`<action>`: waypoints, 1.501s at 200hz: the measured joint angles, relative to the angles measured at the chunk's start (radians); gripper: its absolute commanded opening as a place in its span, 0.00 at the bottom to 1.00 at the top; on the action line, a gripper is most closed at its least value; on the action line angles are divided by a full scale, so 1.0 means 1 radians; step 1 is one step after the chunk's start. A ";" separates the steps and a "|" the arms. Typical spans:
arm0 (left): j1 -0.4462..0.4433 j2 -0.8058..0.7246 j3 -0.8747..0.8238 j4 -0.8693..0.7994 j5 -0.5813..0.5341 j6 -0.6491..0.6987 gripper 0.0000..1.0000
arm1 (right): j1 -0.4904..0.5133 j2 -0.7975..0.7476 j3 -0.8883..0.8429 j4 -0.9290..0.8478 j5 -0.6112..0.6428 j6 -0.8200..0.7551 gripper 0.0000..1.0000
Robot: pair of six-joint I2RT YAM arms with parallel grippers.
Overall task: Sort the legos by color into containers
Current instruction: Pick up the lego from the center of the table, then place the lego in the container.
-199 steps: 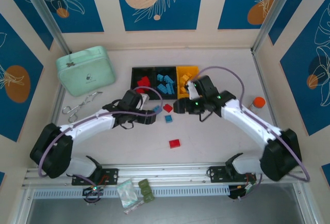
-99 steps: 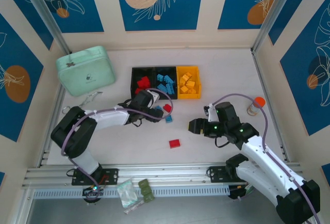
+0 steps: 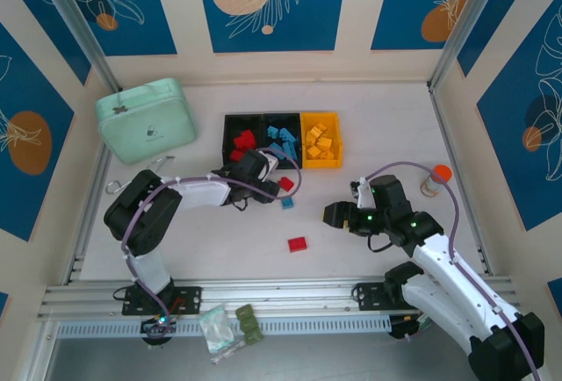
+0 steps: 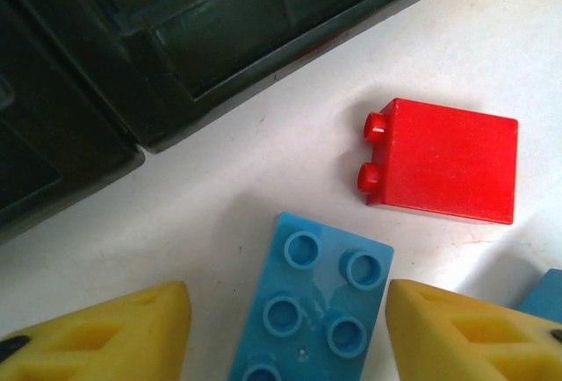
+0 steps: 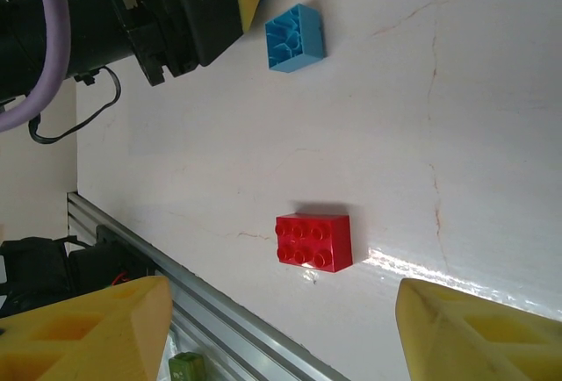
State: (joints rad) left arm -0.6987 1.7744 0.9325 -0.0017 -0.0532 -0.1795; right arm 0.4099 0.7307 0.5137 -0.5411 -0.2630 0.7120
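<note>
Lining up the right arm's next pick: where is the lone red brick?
Top view: the lone red brick lies front-centre on the table, left of the right gripper.

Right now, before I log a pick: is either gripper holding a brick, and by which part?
Nothing is held. The left gripper straddles a blue studded plastic brick, unclamped; the right gripper hangs open above a red studded plastic brick.

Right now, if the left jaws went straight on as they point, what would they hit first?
Probably the blue lego lying studs-up between the left jaws, on the table; depth is unclear.
</note>
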 measured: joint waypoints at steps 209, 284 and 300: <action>-0.009 -0.175 0.142 -0.338 0.060 -0.123 0.31 | 0.005 0.064 0.003 0.040 -0.003 0.019 0.67; 0.031 0.013 0.535 -0.541 0.091 -0.188 0.31 | 0.032 0.232 0.201 0.066 0.079 0.010 0.67; 0.048 0.078 0.622 -0.580 0.090 -0.198 0.31 | 0.032 0.259 0.230 0.069 0.094 0.006 0.67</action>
State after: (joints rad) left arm -0.6510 1.8523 1.5547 -0.5819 0.0372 -0.3779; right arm 0.4416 0.9901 0.7437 -0.4717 -0.1692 0.7181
